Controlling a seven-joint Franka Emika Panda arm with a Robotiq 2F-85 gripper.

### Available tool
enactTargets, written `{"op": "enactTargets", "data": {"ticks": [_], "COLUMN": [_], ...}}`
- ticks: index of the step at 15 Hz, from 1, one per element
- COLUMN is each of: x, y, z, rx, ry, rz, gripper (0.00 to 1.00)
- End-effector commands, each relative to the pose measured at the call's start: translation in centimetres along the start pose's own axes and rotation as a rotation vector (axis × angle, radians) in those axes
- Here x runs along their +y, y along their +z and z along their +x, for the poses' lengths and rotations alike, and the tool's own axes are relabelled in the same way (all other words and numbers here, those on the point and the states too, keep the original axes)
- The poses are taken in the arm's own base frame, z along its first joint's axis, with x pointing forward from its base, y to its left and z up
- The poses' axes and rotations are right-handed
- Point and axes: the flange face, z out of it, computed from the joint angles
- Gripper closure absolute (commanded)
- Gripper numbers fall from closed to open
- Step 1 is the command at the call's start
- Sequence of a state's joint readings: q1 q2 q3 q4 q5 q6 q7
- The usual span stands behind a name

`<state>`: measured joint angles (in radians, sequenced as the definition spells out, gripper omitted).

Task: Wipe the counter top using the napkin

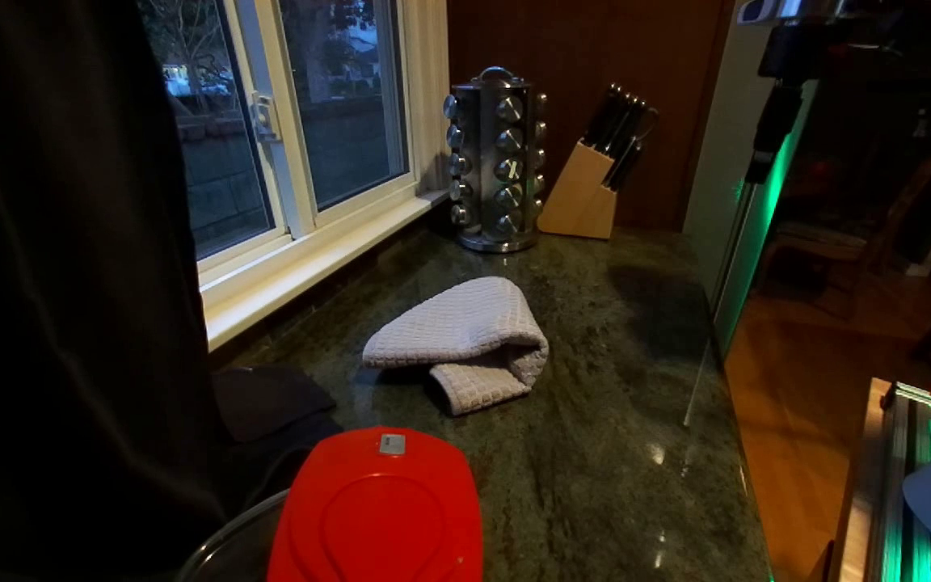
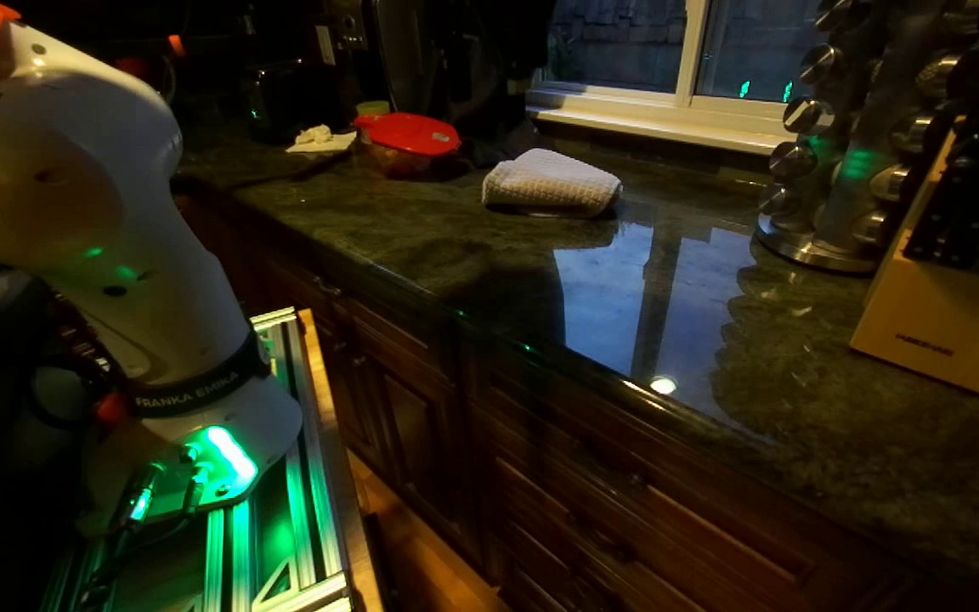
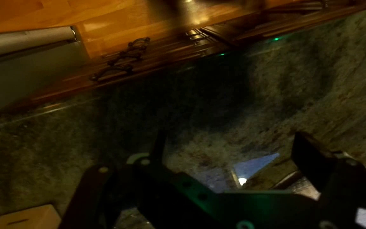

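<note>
The napkin (image 1: 465, 331) is a pale, waffle-textured cloth, folded over and rumpled. It lies on the dark green-black counter top (image 1: 619, 388) near the window side, and shows in both exterior views (image 2: 549, 183). A pale textured patch of the napkin (image 3: 306, 187) shows in the wrist view, partly hidden behind a finger. My gripper (image 3: 230, 136) is open and empty, pointing down over the counter top (image 3: 233, 105), apart from the napkin. In an exterior view the dark gripper (image 1: 760, 166) hangs at the upper right; the view from there does not show the gap between its fingers.
A spice rack (image 1: 498, 162) and a knife block (image 1: 587, 186) stand at one counter end. A red-lidded container (image 1: 381, 509) stands beyond the napkin at the opposite side. The white window sill (image 1: 312, 263) borders the counter. The arm's base (image 2: 209, 408) stands before the cabinets.
</note>
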<state>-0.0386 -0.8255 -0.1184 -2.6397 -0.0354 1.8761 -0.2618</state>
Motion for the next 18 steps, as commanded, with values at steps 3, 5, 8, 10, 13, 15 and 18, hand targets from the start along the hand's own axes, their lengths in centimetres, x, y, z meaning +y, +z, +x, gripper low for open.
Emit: {"op": "enactTargets", "data": {"ticks": [3, 5, 8, 10, 13, 15, 18], "x": [-9.8, -13.1, -17.2, -19.1, -20.5, -21.1, -22.1], "y": [4.6, 5.8, 7.5, 8.5, 10.3, 11.2, 12.7], "z": [1.6, 2.6, 5.1, 7.0, 10.1, 12.3, 15.6], "rx": [0.021, 0.061, 0.131, 0.179, 0.22, 0.225, 0.219], "ry": [-0.153, -0.186, -0.245, -0.267, -0.271, -0.266, -0.266], "rz": [0.019, 0.018, 0.003, -0.01, -0.008, 0.005, 0.016], "gripper": [0.0, 0.0, 0.0, 0.0, 0.0, 0.0, 0.0]}}
